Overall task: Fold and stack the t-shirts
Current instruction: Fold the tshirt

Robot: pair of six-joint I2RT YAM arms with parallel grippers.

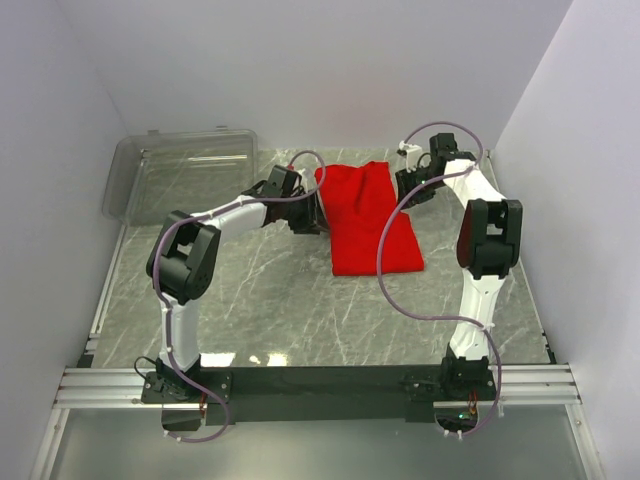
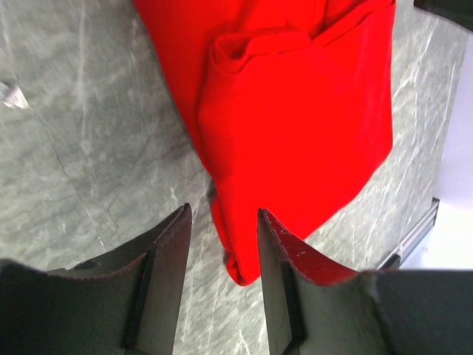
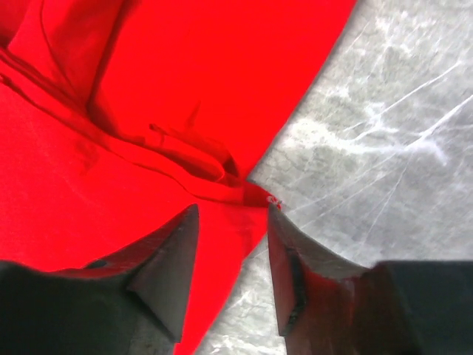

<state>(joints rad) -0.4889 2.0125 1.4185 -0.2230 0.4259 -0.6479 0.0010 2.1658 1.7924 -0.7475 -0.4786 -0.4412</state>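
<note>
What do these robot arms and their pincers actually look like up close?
The left arm and right arm are slim white tubes linked by chunky black joints, bolted to a black base rail. A thin purplish-grey cable loops loosely along each. The left pincer and right pincer each end in two black, wedge-shaped fingers with dark, rough-edged inner pads.

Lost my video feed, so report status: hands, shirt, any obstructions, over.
Both open: left hand beside red t-shirt, right hand at its opposite edge. T-shirt folded narrow, ungripped. Nothing blocking; clear bin far left.
</note>
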